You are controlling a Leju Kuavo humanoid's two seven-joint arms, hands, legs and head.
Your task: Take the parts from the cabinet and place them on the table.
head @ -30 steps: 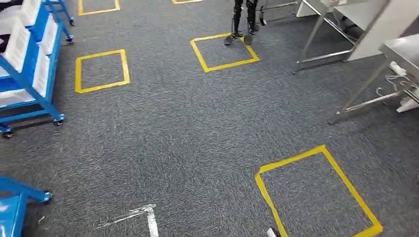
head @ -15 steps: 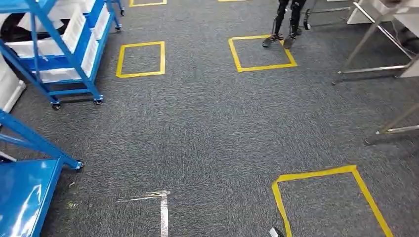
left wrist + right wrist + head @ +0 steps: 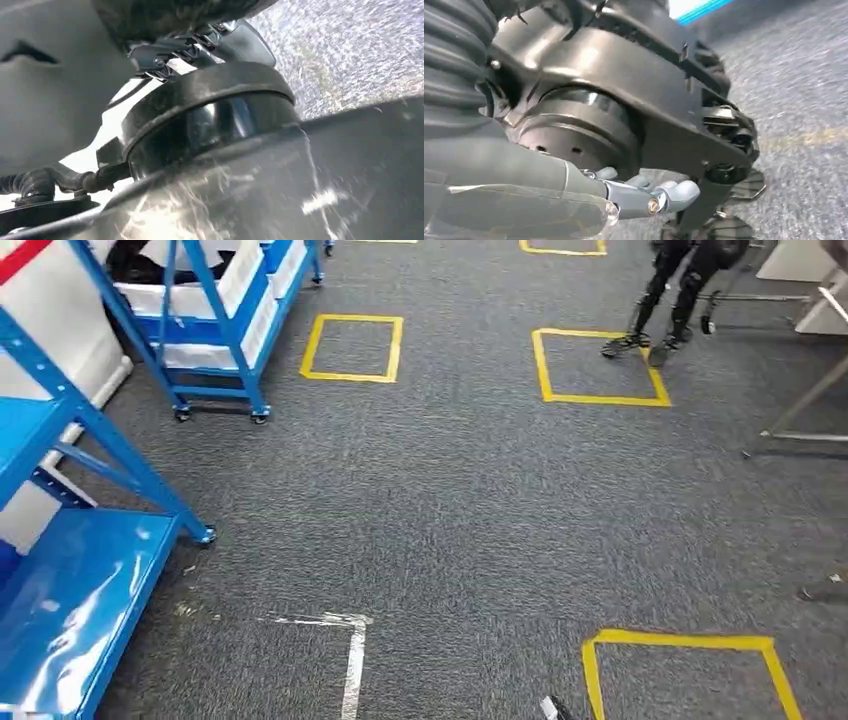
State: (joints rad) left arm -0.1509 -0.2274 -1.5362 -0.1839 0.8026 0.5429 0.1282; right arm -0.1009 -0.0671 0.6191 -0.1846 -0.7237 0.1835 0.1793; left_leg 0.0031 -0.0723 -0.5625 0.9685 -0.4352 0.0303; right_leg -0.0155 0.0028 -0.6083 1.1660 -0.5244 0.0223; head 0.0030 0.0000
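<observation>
At the left edge, the blue metal shelving cabinet point(image 3: 90, 570) is cut off. The right hand point(image 3: 644, 192) shows pale fingers point(image 3: 681, 190), their spread unreadable; the left wrist view is blurred.

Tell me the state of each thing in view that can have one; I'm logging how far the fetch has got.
Near blue cabinet: its lower shelf bare where it shows.
Far blue cabinet: on castors, white bins on its shelves.
Right robot hand: hangs beside the robot's body above the carpet; whether it holds anything cannot be told.
Other robot: standing at the far corner of a yellow floor square.
</observation>
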